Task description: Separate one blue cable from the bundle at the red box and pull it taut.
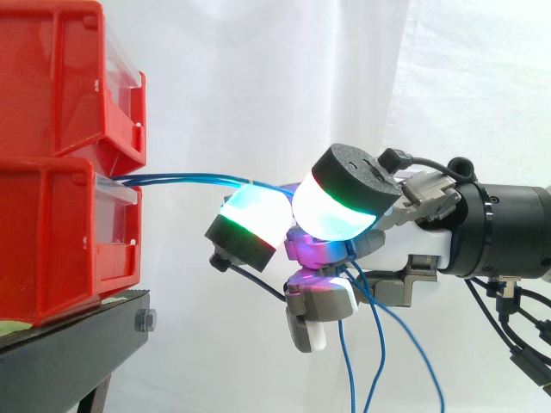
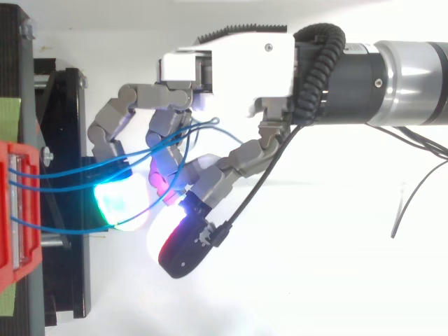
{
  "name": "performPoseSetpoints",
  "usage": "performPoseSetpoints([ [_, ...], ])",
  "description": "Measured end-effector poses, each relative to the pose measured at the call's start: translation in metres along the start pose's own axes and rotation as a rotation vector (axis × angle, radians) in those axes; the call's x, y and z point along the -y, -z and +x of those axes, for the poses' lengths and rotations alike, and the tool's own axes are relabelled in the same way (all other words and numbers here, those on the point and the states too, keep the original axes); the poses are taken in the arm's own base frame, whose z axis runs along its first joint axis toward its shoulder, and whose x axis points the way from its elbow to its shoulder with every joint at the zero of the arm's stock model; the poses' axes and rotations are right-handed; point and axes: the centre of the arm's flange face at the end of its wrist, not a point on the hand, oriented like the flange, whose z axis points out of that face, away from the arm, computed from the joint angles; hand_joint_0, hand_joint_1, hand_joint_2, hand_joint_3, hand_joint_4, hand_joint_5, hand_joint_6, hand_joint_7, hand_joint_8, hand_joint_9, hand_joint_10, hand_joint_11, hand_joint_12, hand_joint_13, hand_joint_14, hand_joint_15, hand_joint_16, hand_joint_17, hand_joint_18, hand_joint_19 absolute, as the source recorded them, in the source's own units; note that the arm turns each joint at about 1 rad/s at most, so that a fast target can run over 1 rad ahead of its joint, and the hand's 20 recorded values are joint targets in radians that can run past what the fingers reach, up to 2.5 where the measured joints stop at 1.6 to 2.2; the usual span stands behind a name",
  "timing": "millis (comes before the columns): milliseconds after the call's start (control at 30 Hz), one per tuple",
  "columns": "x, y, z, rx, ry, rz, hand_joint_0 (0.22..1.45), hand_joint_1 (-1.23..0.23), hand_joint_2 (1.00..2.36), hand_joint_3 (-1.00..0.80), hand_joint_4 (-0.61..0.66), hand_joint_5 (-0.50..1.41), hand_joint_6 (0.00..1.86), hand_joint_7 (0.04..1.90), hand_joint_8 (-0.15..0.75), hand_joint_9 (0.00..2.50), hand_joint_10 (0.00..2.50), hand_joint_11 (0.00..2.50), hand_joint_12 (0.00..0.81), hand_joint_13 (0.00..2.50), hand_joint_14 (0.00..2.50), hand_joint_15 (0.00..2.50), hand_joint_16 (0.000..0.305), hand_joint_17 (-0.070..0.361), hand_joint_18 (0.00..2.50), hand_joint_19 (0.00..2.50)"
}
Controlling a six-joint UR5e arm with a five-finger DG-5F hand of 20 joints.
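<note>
Looking down from the top camera, I saw the hand point(image 2: 231, 70) reaching in from 3 o'clock toward 9 o'clock, its fingers curled well in rather than spread. The glowing fingertips point(image 2: 119, 203) closed against the thumb's pad. One blue cable point(image 2: 70, 229) ran over the top of the fingertips, not held between them. That cable lay apart from the others, on their 6 o'clock side. The remaining strands of the bundle point(image 1: 181, 178) passed over the curled fingers toward the palm; I could not tell whether those were gripped. From the side camera, the bundle ran nearly level from the pads toward 9 o'clock, and slack blue ends dropped from under the hand toward 6 o'clock. Beyond the fingertips, at 9 o'clock, the strands entered the front of the lower bin point(image 1: 52, 241), which sat beneath the upper bin point(image 1: 52, 95). Both stood on the stand point(image 1: 77, 340), with the curtain point(image 1: 258, 69) behind.
</note>
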Motion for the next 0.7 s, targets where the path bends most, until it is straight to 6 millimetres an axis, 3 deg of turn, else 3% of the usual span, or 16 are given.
performPoseSetpoints([
  [133,-0.0002,-0.0002,0.0004,0.000,-0.001,0.000,0.56,-1.03,1.00,-0.50,0.07,-0.11,0.93,1.05,0.300,1.21,0.80,1.68,0.378,1.26,0.03,1.09,0.039,0.088,1.02,0.70],
  [233,-0.0008,-0.0004,0.0012,-0.002,-0.001,-0.001,0.47,-0.96,1.00,-0.50,0.09,-0.12,0.91,1.01,0.321,1.17,0.80,1.56,0.408,1.25,0.03,1.07,0.045,0.102,1.02,0.70],
  [300,-0.0009,-0.0006,0.0021,-0.002,-0.001,-0.001,0.44,-0.78,1.00,-0.50,0.12,-0.13,0.89,0.96,0.344,1.17,0.84,1.48,0.434,1.25,0.02,1.07,0.050,0.112,1.03,0.71],
  [400,-0.0007,-0.0008,0.0024,0.000,-0.001,-0.001,0.50,-0.48,1.00,-0.50,0.13,-0.13,0.84,0.92,0.314,1.20,0.65,1.55,0.406,1.25,0.02,1.07,0.049,0.111,1.00,0.77],
  [500,-0.0008,-0.0009,0.0030,0.002,-0.001,0.000,0.59,-0.37,1.00,-0.50,0.11,-0.12,0.79,0.97,0.277,1.22,0.47,1.65,0.376,1.23,0.03,1.10,0.045,0.102,0.97,0.81],
  [667,-0.0005,-0.0007,0.0017,0.005,-0.002,0.001,0.64,-0.54,1.00,-0.46,0.09,-0.15,0.80,0.97,0.271,1.15,0.47,1.65,0.378,1.19,0.03,1.08,0.047,0.106,0.94,0.79],
  [700,-0.0004,-0.0006,0.0012,0.006,-0.002,0.001,0.64,-0.65,1.01,-0.41,0.11,-0.17,0.86,0.94,0.276,1.07,0.50,1.61,0.400,1.10,0.03,1.04,0.050,0.112,0.85,0.75],
])
